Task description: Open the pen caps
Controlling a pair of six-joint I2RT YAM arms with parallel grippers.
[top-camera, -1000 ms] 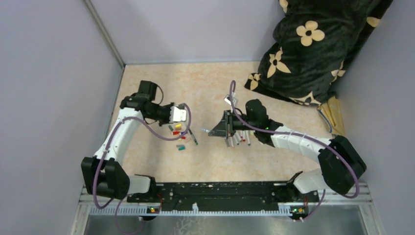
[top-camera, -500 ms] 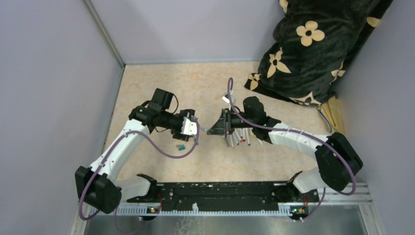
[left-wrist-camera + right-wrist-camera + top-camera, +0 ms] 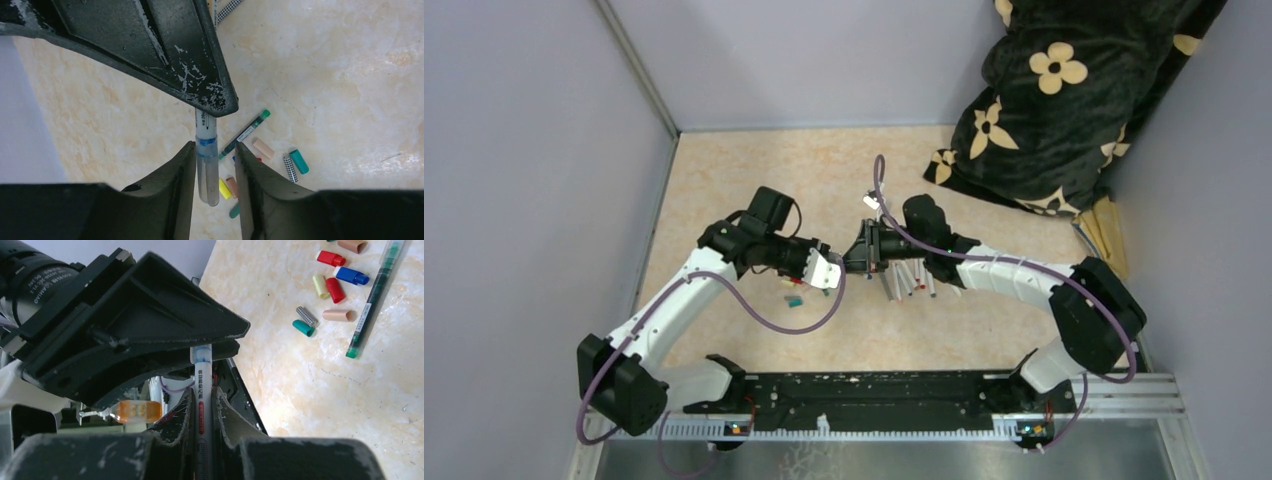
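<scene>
My right gripper (image 3: 203, 391) is shut on a white pen (image 3: 202, 371) and holds it above the table, pointing at my left gripper (image 3: 832, 270). In the left wrist view the pen's clear cap with a blue band (image 3: 207, 165) lies between my left fingers (image 3: 186, 172), which are open; the left one is close against it, the right one stands apart. Loose pen caps lie below: yellow (image 3: 224, 188), peach (image 3: 263, 148), teal (image 3: 298, 161), checkered (image 3: 290, 169). The right wrist view shows red (image 3: 331, 258) and blue (image 3: 351, 275) caps. Several pens (image 3: 911, 280) lie under my right arm (image 3: 1004, 275).
A green pen (image 3: 245, 134) lies beside the loose caps, also in the right wrist view (image 3: 372, 305). A black flowered blanket (image 3: 1064, 90) fills the far right corner. Grey walls (image 3: 544, 150) close the table's left and far sides.
My left gripper has moved right, away from the cap pile, to the right gripper. The right gripper has moved left with the pen. The pen's cap end now lies between my left fingers.
</scene>
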